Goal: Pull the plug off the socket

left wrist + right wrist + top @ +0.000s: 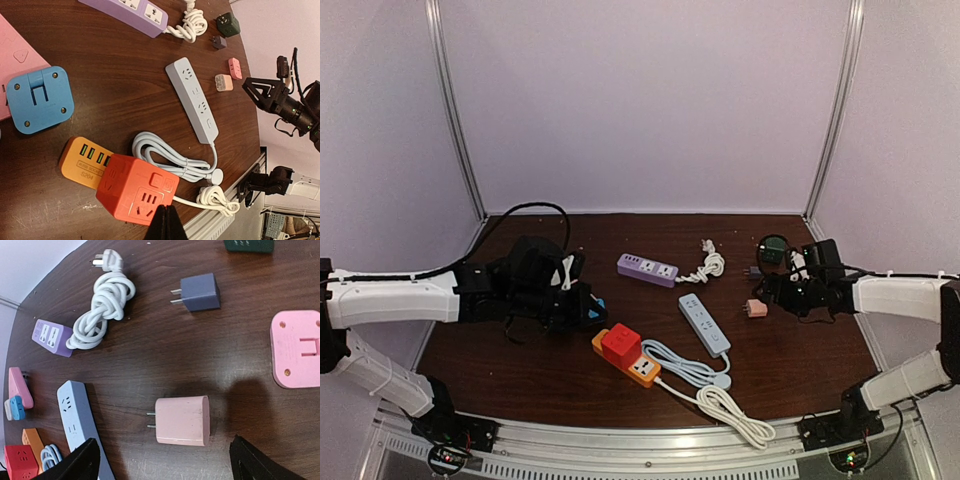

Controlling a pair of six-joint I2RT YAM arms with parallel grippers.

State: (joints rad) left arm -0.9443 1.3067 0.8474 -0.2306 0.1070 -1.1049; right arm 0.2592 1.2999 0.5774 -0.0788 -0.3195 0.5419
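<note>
Right gripper (165, 452): spread wide and holding nothing, with one finger at each lower corner of its own wrist view.
Pink plug (182, 420): flat on the table (150, 360), straight under the right gripper and between its fingers. It touches neither finger, its prongs are bare, and it is in no socket.
Left gripper (165, 220): fingers pressed together with nothing between them.
Red cube (137, 192): just beneath the left fingertips, sitting on one end of the orange power strip (82, 162). It looks like the only plug in view still in a socket.
Step in hand: by my reading, the pink plug is done and the red cube is next.
Next move: the left gripper would have to spread, drop around the cube's sides, pinch and pull straight off. The strip looks light and may lift with the cube unless something holds it down.
Hidden: the cube's prongs and the socket under it, so how firmly it is seated cannot be told.
Cut off: the left fingers run out at the frame's bottom edge.
Unclear: what the blue square piece (37, 100) beside the left gripper is.
</note>
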